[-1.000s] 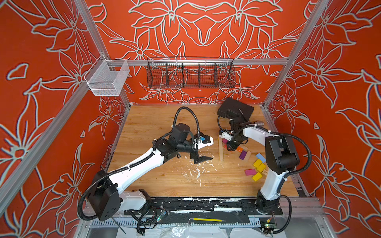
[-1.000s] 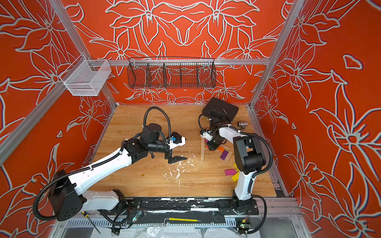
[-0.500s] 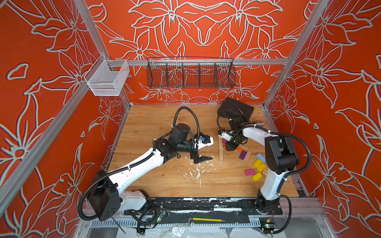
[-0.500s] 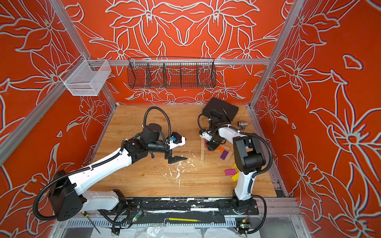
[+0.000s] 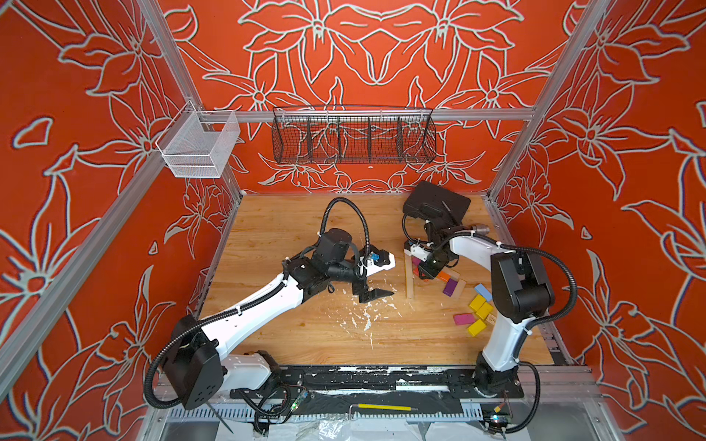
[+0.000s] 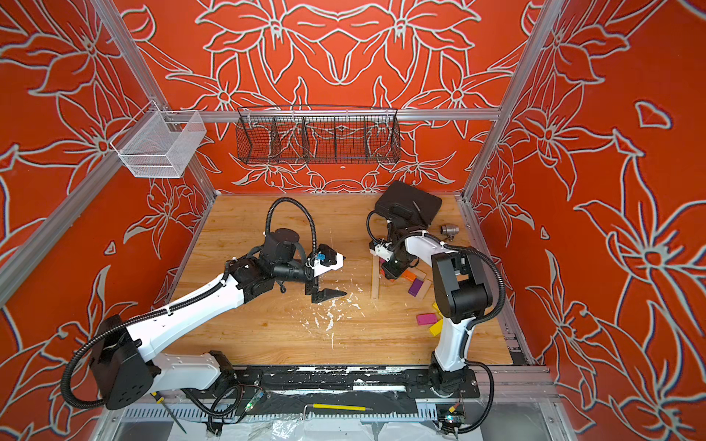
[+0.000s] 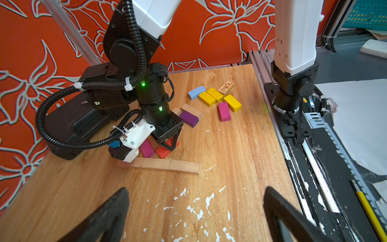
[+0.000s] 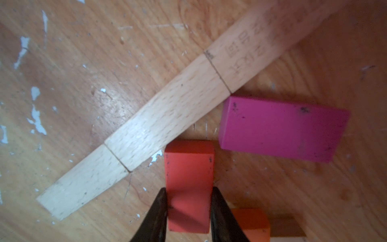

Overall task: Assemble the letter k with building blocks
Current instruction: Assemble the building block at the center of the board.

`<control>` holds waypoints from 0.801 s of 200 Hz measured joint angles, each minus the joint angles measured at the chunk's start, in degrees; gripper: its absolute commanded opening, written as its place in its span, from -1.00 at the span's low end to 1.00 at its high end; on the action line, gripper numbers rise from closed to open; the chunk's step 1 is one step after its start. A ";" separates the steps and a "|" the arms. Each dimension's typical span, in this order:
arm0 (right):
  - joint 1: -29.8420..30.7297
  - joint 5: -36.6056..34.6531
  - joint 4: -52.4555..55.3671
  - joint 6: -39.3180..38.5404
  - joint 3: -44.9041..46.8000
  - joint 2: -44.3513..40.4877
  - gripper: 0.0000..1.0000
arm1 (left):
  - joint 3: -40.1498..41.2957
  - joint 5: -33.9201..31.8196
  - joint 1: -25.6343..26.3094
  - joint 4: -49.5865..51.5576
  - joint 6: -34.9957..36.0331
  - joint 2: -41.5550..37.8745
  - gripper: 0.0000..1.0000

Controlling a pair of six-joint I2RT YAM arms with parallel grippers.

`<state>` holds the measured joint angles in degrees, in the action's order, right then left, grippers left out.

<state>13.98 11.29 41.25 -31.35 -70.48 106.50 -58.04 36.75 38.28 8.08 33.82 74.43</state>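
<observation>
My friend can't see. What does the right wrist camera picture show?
The right end effector pinches a red block over the wooden table. Its end is close to a row of three plain wooden blocks, and a pink block lies beside it.

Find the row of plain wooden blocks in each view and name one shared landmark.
Top view: row of plain wooden blocks mid-table, beside the right gripper.
Top view: the row, same spot.
Left wrist: the row, mid-picture, lying crosswise.
Right wrist: the row, diagonal across the picture.
Landmark: right gripper, shut on the red block.
</observation>
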 measured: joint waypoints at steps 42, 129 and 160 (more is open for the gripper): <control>0.00 0.28 0.00 0.09 0.00 0.00 -0.34 | 0.00 0.02 -0.04 0.00 0.02 0.00 0.95; 0.02 0.35 0.00 0.28 -0.13 0.00 -0.29 | 0.00 0.02 -0.04 0.00 0.02 0.00 0.95; 0.02 0.61 0.00 0.31 -0.15 0.00 -0.27 | 0.00 0.02 -0.04 0.00 0.00 0.00 0.95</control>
<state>14.00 11.90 41.25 -31.05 -70.63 106.50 -58.04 36.77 38.24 8.08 33.82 74.43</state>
